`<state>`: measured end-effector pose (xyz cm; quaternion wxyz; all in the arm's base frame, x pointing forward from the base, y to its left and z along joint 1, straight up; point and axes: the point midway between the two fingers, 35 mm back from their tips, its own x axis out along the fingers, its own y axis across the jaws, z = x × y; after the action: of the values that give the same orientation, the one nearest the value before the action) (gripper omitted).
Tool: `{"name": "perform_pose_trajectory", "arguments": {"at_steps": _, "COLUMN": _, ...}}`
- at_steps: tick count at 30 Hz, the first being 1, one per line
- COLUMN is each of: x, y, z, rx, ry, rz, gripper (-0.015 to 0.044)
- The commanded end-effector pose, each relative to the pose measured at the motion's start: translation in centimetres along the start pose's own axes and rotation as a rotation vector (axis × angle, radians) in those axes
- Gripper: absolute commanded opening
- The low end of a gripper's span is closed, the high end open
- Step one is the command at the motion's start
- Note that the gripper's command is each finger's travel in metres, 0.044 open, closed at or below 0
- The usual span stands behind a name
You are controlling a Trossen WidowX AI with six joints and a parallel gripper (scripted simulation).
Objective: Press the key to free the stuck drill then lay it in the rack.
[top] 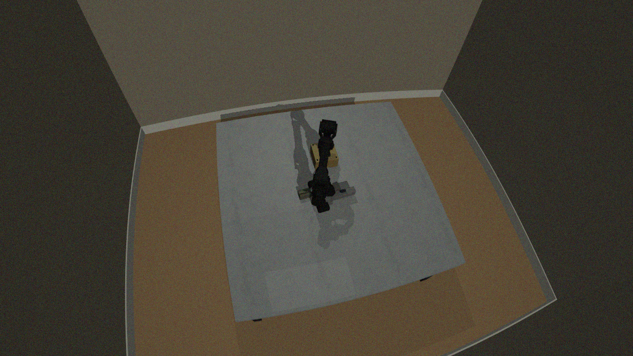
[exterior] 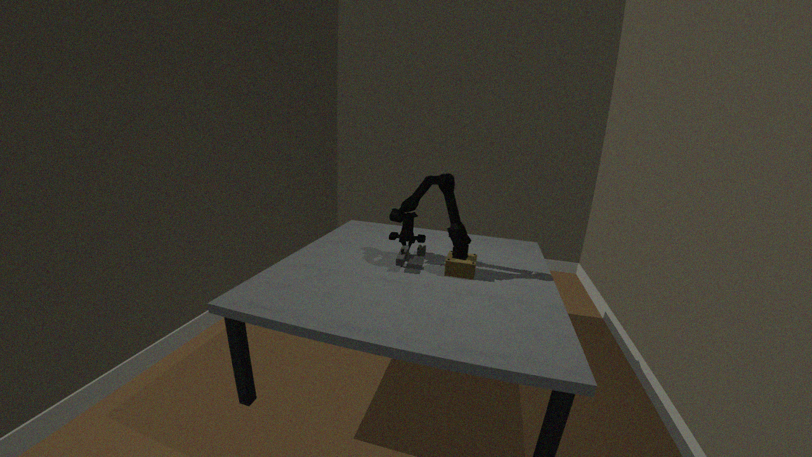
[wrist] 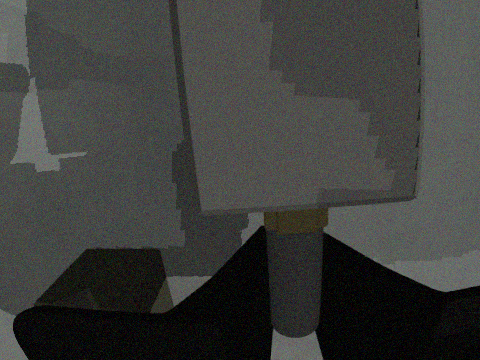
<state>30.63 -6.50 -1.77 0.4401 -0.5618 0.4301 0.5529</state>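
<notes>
The drill (wrist: pixel 295 312) is a grey round shank with a brass collar. It sticks out of the end of a grey block (top: pixel 350 191) (exterior: pixel 400 259) (wrist: pixel 300 155). My gripper (wrist: pixel 284 236) (exterior: pixel 406 245) points down and is shut on the drill, one black finger on each side of the shank, just outside the block. The collar touches the block's end face. A small dark piece (top: pixel 342 190) on the block may be the key. The olive rack (top: pixel 303 194) (exterior: pixel 421 250) (wrist: pixel 120 275) stands beside the gripper, partly hidden behind the left finger in the wrist view.
The block and rack stand on a pale grey table (top: pixel 265 230) (exterior: pixel 351 306). The arm's yellow base (top: pixel 333 161) (exterior: pixel 460 268) stands behind them in the top view. The arm hides the fingertips there, and its shadows fall around the block.
</notes>
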Motion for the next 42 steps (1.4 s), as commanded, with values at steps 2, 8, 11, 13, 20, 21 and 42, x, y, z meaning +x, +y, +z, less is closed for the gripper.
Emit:
{"name": "perform_pose_trajectory", "arguments": {"at_steps": 2, "x": -0.1, "y": -0.2, "z": -0.7, "rx": -0.001, "ry": 0.009, "rz": -0.004, "gripper": 0.0000}}
{"name": "perform_pose_trajectory", "arguments": {"at_steps": 8, "x": -0.2, "y": -0.3, "z": -1.5, "rx": -0.001, "ry": 0.010, "rz": -0.004, "gripper": 0.0000}}
{"name": "perform_pose_trajectory", "arguments": {"at_steps": 11, "x": -0.3, "y": -0.3, "z": -2.0, "rx": -0.001, "ry": 0.010, "rz": -0.004, "gripper": 0.0000}}
{"name": "perform_pose_trajectory", "arguments": {"at_steps": 13, "x": -0.3, "y": -0.3, "z": -2.4, "rx": -0.001, "ry": 0.010, "rz": -0.004, "gripper": 0.0000}}
{"name": "perform_pose_trajectory", "arguments": {"at_steps": 20, "x": -0.4, "y": -0.3, "z": -3.1, "rx": -0.001, "ry": 0.011, "rz": -0.004, "gripper": 0.0000}}
{"name": "perform_pose_trajectory", "arguments": {"at_steps": 21, "x": -0.4, "y": -0.3, "z": -3.3, "rx": -0.001, "ry": 0.011, "rz": -0.004, "gripper": 0.0000}}
{"name": "perform_pose_trajectory", "arguments": {"at_steps": 42, "x": -0.1, "y": -0.1, "z": -3.3, "rx": 0.000, "ry": 0.010, "rz": -0.003, "gripper": 0.0394}}
